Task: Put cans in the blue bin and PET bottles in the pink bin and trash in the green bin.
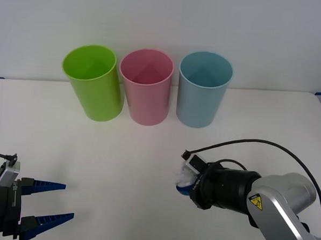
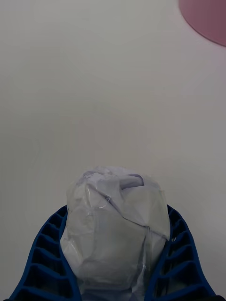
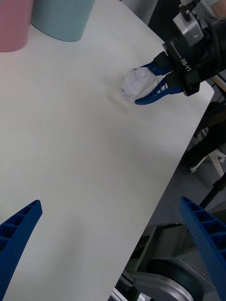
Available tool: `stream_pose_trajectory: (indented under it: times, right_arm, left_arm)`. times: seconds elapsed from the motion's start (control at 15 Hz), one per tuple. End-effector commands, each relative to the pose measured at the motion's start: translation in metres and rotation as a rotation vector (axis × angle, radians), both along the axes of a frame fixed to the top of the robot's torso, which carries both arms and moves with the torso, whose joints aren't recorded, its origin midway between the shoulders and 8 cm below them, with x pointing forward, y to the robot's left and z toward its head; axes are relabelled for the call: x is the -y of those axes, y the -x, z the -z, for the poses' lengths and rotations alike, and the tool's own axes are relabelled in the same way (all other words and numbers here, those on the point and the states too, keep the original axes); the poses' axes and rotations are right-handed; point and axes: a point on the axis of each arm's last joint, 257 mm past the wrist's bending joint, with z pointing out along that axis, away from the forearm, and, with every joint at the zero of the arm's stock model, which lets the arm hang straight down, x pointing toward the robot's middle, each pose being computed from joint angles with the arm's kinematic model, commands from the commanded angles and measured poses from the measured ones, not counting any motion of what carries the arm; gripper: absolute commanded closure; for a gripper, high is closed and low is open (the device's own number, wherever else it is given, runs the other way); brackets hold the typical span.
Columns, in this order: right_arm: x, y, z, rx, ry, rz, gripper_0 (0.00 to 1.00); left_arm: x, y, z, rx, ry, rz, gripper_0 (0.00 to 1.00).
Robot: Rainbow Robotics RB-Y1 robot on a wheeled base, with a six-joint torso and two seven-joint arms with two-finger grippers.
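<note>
The trash (image 1: 185,178) is a crumpled ball of whitish-blue film, and my right gripper (image 1: 185,183) is shut on it just above the table, right of centre. The right wrist view shows the trash (image 2: 117,230) wedged between the blue fingers (image 2: 44,258). In the left wrist view the trash (image 3: 136,83) is held off the tabletop. Along the back stand the green bin (image 1: 93,82), the pink bin (image 1: 146,86) and the blue bin (image 1: 203,88), all upright. My left gripper (image 1: 47,202) rests open at the near left.
The white table (image 1: 120,171) runs to a back edge against the wall behind the bins. Its near edge drops off to the floor, where chair legs and the robot's base stand.
</note>
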Motion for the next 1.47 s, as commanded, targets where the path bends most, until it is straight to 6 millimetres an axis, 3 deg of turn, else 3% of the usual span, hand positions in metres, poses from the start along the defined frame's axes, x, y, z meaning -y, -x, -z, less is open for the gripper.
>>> stream_pose_trajectory:
  times: [0.07, 0.53, 0.8, 1.07, 1.33, 1.47]
  right_arm:
    - [-0.001, 0.010, -0.038, 0.023, -0.119, -0.004, 1.00]
    - [-0.006, 0.001, -0.150, 0.083, -0.465, -0.026, 1.00]
    - [-0.005, -0.015, -0.200, 0.155, -0.552, -0.041, 1.00]
    - [-0.026, -0.019, -0.257, 0.216, -0.642, -0.122, 1.00]
    - [-0.059, -0.024, -0.323, 0.271, -0.714, -0.211, 1.00]
    - [-0.077, -0.034, -0.347, 0.269, -0.746, -0.237, 1.00]
  left_arm:
    - [0.000, 0.000, 0.000, 0.000, 0.000, 0.000, 0.00]
    - [0.000, 0.000, 0.000, 0.000, 0.000, 0.000, 0.00]
    - [0.000, 0.000, 0.000, 0.000, 0.000, 0.000, 0.00]
    - [0.000, 0.000, 0.000, 0.000, 0.000, 0.000, 0.00]
    - [0.000, 0.000, 0.000, 0.000, 0.000, 0.000, 0.00]
    - [0.000, 0.000, 0.000, 0.000, 0.000, 0.000, 0.00]
